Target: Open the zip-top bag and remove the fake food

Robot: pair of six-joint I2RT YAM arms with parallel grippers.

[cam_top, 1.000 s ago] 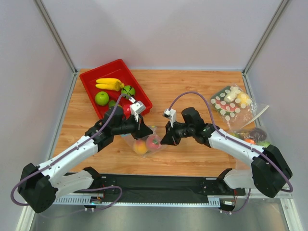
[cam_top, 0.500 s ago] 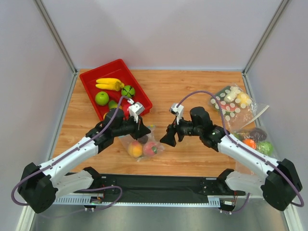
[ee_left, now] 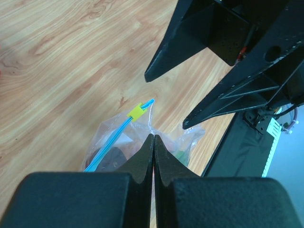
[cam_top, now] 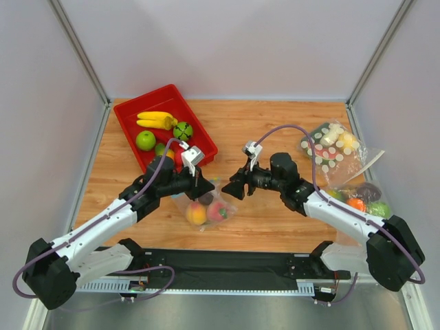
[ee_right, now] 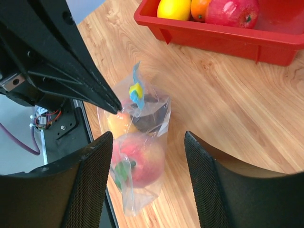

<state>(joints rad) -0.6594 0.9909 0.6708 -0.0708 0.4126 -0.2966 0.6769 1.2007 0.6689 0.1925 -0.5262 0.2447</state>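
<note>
The zip-top bag [cam_top: 206,206] is clear, with a blue zip strip and a yellow slider [ee_left: 137,112] at its top. Inside lies the fake food: a yellow-orange fruit [cam_top: 196,214], a pink-red peach [ee_right: 138,159] and a dark purple fruit [ee_right: 153,117]. My left gripper [ee_left: 153,137] is shut, pinching the bag's top edge beside the slider, and the bag hangs from it. My right gripper [ee_right: 148,137] stands open just right of the bag, its fingers [ee_right: 90,180] up near the bag's top, apart from the plastic.
A red tray [cam_top: 127,113] at the back left holds bananas [cam_top: 155,120], a green apple [cam_top: 145,140] and other fruit. A bigger crinkly bag [cam_top: 330,148] and another clear bag of fruit [cam_top: 364,196] lie at the right. A black mat [cam_top: 227,261] runs along the near edge.
My right gripper has let go, opened, and shifted slightly up and away. The bag swung a little left, hanging from the left gripper, which stayed shut.
</note>
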